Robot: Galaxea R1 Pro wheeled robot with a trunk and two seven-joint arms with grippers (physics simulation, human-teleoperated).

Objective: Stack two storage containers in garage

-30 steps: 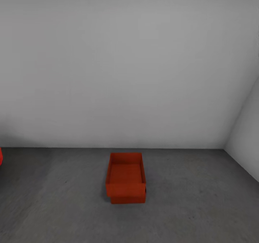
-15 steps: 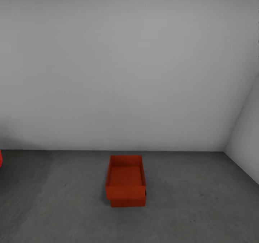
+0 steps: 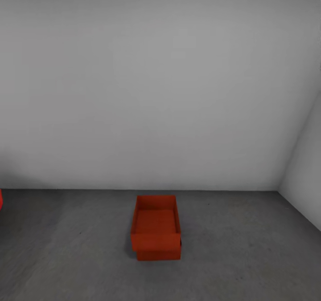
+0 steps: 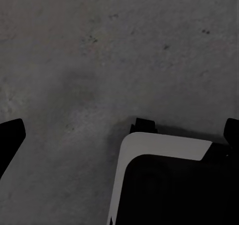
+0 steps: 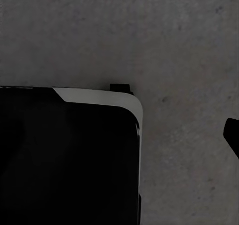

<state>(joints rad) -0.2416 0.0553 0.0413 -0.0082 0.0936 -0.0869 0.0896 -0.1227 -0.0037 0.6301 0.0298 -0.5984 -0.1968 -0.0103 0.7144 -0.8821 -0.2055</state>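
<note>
Two orange-red storage containers stand stacked on the dark grey concrete floor (image 3: 249, 256) of the garage, a little in front of the white back wall. The upper container (image 3: 155, 223) is open-topped and empty. It rests on the lower container (image 3: 158, 254), of which a strip shows beneath its near end. Both arms hang well away from the stack. My left gripper (image 4: 122, 135) points down at bare concrete, open, with its dark fingertips (image 4: 11, 137) at opposite picture edges. In the right wrist view one dark fingertip (image 5: 232, 135) shows over the concrete with nothing held.
A sliver of the red car (image 3: 1, 199) shows at the left edge. White walls (image 3: 156, 91) meet in a corner at the right. My black, white-edged base (image 4: 169, 185) sits below both wrists (image 5: 64, 155). Bare concrete surrounds the stack.
The whole head picture has slid slightly downward, so the camera has moved. The stacked containers have not moved on the floor.
</note>
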